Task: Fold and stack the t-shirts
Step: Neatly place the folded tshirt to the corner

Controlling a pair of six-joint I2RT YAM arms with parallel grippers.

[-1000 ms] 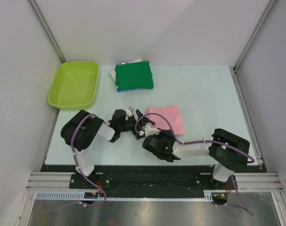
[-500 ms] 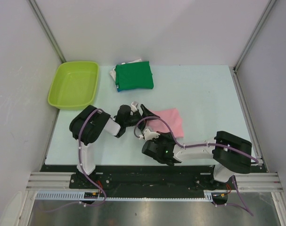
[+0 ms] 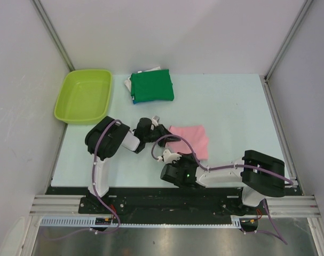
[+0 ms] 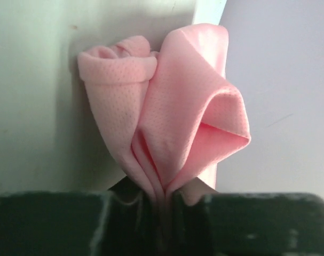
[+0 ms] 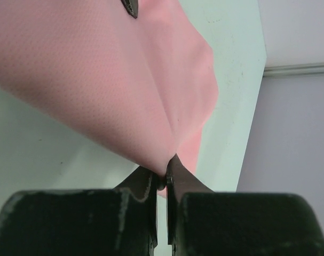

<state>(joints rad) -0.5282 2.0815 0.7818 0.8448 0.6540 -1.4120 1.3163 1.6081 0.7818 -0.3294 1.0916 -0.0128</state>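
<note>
Within the last second the left hand (image 3: pixel 157 128) had slid right and closed from wide onto the left edge of the pink t-shirt (image 3: pixel 192 140), which lay mid-frame on the counter (image 3: pixel 236 106). The right hand (image 5: pixel 162 180) stayed pinched on its near corner. With both grips set, a lift or fold looked ready.

Top view fixed high above and behind the arm bases (image 3: pixel 96 200), looking down on the whole table (image 3: pixel 236 106), left wrist view low and very close, facing right, right wrist view equally close, facing far, all three sharing the pink t-shirt (image 3: pixel 191 140).
</note>
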